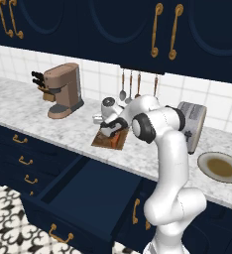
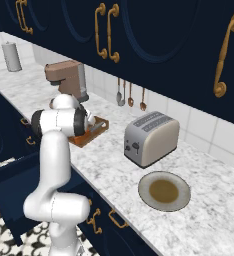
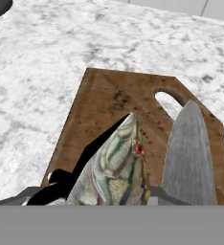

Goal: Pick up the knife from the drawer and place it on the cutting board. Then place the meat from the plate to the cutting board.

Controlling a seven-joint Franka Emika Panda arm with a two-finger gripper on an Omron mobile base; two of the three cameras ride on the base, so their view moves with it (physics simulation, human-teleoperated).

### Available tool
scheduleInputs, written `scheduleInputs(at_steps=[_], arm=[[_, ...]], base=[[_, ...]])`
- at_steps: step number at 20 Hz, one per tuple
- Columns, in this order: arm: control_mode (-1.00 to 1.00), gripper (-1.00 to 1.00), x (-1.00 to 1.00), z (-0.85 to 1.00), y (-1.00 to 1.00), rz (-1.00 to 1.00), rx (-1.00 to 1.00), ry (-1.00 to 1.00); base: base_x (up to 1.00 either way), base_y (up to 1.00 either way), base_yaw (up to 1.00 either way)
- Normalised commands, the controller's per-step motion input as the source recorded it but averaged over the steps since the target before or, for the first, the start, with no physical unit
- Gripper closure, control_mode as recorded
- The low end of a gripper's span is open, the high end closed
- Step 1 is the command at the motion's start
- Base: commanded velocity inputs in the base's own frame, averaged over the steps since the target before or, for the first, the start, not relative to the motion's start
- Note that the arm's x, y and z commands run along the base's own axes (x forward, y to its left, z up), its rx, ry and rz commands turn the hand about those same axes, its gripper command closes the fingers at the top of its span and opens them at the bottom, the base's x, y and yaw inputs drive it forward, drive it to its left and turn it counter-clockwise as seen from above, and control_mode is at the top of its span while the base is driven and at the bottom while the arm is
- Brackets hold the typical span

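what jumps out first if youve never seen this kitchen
The white arm bent over the counter, its gripper low above the dark-brown cutting board, where a fish-shaped piece of meat sits between the fingertips beside the knife blade. Below the counter, the wide navy drawer hangs open. To the right, the plate lies bare in front of the toaster.

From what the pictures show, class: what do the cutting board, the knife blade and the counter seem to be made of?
Cutting board: apparently wood, matte brown with mottled grain. Knife blade: likely metal, smooth plain grey with a dull sheen. Counter: looks like marble or similar stone, white with grey veining.
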Motion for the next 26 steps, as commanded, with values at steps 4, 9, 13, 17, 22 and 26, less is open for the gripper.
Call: scheduleInputs(at_steps=[4, 9, 13, 17, 22, 26], arm=[[-1.00, 1.00, -0.01, -0.06, -0.24, 0.02, 0.00, -0.02], [-1.00, -1.00, -0.16, 0.00, -0.33, 0.03, 0.00, -0.03], [-1.00, -1.00, 0.00, 0.01, -0.08, 0.04, 0.00, -0.01], [-1.00, -1.00, -0.10, 0.27, -0.02, 0.05, 0.02, -0.03], [-1.00, -1.00, -0.17, 0.39, 0.00, 0.07, 0.02, -0.02], [-1.00, -1.00, -0.44, 0.51, 0.01, 0.03, 0.02, -0.01]], base=[[0.00, 0.00, 0.00], [0.00, 0.00, 0.00], [0.00, 0.00, 0.00], [0.00, 0.00, 0.00], [0.00, 0.00, 0.00], [0.00, 0.00, 0.00]])
